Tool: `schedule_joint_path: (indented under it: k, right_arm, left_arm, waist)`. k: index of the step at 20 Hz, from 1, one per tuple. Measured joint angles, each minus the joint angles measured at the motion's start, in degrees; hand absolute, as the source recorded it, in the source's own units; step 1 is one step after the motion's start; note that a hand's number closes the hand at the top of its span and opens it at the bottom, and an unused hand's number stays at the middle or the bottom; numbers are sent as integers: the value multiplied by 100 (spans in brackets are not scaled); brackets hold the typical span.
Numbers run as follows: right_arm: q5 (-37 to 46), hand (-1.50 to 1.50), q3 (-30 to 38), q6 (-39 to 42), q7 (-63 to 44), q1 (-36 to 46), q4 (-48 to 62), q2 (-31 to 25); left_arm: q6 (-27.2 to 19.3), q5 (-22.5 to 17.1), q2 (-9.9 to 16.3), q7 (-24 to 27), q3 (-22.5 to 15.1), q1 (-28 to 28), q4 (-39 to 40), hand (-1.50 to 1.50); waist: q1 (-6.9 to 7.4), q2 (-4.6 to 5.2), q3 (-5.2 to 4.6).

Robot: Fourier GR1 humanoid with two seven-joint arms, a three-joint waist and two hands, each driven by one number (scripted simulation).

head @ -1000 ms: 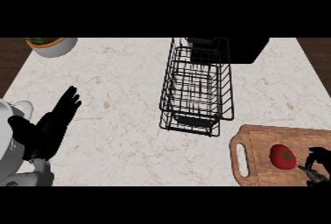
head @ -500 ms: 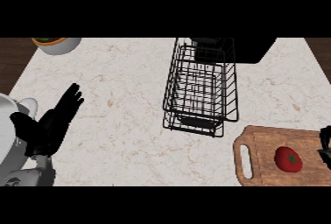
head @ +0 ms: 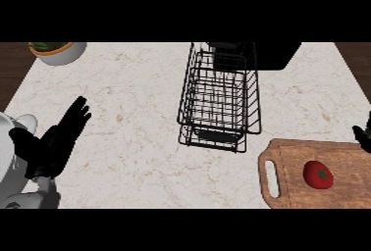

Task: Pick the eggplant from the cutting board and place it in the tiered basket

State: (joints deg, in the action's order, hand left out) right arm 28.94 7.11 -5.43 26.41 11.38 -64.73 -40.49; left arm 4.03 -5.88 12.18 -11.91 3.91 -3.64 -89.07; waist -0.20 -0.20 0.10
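no eggplant showed: the cutting board (head: 290, 193) at 4 o'clock held a round red tomato (head: 318, 174). right hand (head: 361, 135) was nearest, at its 1 o'clock, mostly cut off, state unclear. left hand (head: 54, 142) rested flat-fingered at 9 o'clock. basket (head: 221, 95) at 12.

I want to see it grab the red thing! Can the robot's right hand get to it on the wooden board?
Probably yes. The right hand shows at the cutting board's far right edge, and nothing lies between it and the red tomato-like item.
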Motion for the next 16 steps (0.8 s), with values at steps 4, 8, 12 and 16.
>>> schedule_joint_path:
  k: [4, 8, 12, 16]
  right_arm:
    - [-856, 150, 437, 527, 265, 69, -541, -19]
    - [-1358, 150, 585, 1126, -176, 18, -1478, -86]
    - [-1613, 150, 488, 1545, -1055, -30, -2602, -14]
    - [-1649, 150, 150, 1737, -2107, 227, -3521, 215]
  left_arm:
    - [24, -57, 80, -40, 122, 0, -39, 0]
    - [7, -32, 16, -47, 103, 0, -54, 0]
    - [10, -12, -24, -61, 94, 32, -93, 0]
    - [32, -3, -35, -115, 88, 80, -206, 0]
  waist:
    - [-40, -11, -7]
    - [-49, -10, -14]
    - [-37, -8, -17]
    - [1, -2, -17]
